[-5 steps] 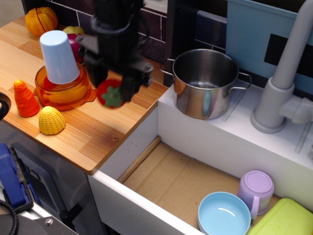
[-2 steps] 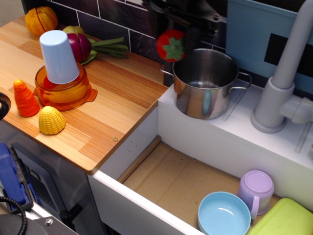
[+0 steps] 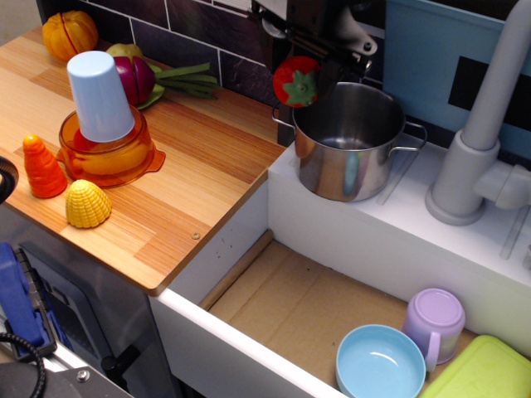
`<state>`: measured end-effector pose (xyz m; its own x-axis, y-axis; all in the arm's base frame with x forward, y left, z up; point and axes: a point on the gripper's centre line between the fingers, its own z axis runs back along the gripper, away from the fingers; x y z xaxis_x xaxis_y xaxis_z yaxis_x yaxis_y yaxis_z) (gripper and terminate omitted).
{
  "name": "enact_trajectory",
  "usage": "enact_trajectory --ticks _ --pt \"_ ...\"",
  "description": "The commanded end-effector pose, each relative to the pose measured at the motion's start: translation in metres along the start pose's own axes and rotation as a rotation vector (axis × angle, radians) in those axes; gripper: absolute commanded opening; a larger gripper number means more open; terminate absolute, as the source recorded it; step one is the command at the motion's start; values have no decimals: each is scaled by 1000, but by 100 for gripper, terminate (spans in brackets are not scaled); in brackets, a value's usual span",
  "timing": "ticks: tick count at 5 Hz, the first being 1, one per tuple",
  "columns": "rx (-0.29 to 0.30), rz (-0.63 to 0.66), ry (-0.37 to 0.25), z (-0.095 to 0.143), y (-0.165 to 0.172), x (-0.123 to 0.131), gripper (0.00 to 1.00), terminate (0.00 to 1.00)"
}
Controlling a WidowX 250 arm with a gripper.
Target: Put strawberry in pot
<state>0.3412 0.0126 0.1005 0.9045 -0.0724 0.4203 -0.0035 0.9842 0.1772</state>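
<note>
Strawberry [image 3: 297, 81] shifted right, nearer pot [image 3: 347, 141] rim

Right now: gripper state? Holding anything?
Gripper: closed on the strawberry, held above the left rim of the steel pot, not yet inside.

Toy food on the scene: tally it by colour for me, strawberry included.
Red: 1, the strawberry
Orange: 2, the carrot and the pumpkin
Yellow: 1, the corn
Purple: 1, the onion
Green: 2, the beans and the round piece behind the onion
Total: 7
</note>
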Motion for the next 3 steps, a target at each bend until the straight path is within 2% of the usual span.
enact_trajectory --ticks 1,2,3 --pt "-13 -7 -106 12 8 13 100 0" --pt "-13 -7 -106 12 8 13 100 0" --pt "-13 -7 -106 12 8 13 100 100"
